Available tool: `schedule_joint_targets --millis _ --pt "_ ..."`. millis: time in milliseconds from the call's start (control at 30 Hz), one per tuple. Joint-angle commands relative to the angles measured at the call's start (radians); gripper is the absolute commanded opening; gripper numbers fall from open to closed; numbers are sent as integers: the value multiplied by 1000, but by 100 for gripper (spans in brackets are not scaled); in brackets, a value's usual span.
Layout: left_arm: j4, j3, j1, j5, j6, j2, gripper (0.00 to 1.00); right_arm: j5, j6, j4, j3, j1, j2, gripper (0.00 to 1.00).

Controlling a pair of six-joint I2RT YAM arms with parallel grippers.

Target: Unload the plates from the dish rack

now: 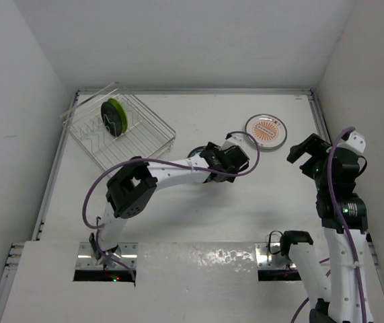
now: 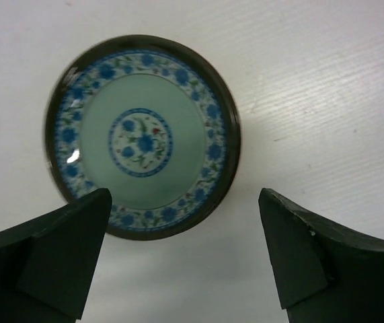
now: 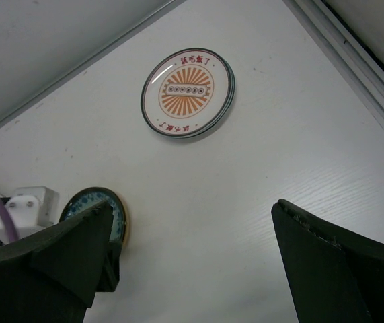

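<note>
Entry, left gripper point(image 2: 185, 262): jaws are standing wide apart and gripping nothing, hovering just above a blue-flowered plate point(image 2: 143, 138) with a pale green centre and dark rim. That plate is lying flat on the table point(image 2: 326, 101), free of both fingers and just ahead of them. Entry, sunburst plate point(image 3: 187, 93): it is lying flat near the table's far right, apart from the blue-flowered one. Entry, dish rack point(image 1: 138, 138): it is sitting at the far left and holding a lime-green plate point(image 1: 114, 116) on edge, with something dark pressed beside it; the count is not clear. The step in hand is judged to be the set-down of the blue-flowered plate. Doing it well is calling for a straight lift away, jaws kept wide so that neither finger is catching the rim or nudging the plate toward the sunburst one. Entry, left arm point(image 1: 171, 176): it is reaching low across the table to the right, elbow bent, wrist pointing down. Entry, right gripper point(image 3: 192, 262): it is hanging above the right side, wide and empty.
</note>
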Motion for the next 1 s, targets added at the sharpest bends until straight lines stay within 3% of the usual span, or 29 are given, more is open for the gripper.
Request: schedule_joint_targets --millis 0,167,300,500,633,700,967 --pt "12 -15 34 -133 -49 -158 90 -32 -24 55 -1 -5 9 99" --pt "63 -162 273 -165 -144 -407 92 -189 -62 141 -44 -5 62 99" --pt "146 -282 547 -153 -230 -589 91 -289 -71 185 -92 -5 150 99" --pt "210 -275 886 101 -218 -541 80 -372 -91 283 -163 -5 239 99" --pt "163 -114 976 202 -176 -398 77 -381 -120 314 -192 -5 317 99" --pt "149 -82 996 219 -158 -335 69 -392 -128 328 -206 -5 334 99" --pt "140 20 1031 250 -149 -170 58 -438 -128 382 -239 -3 388 99"
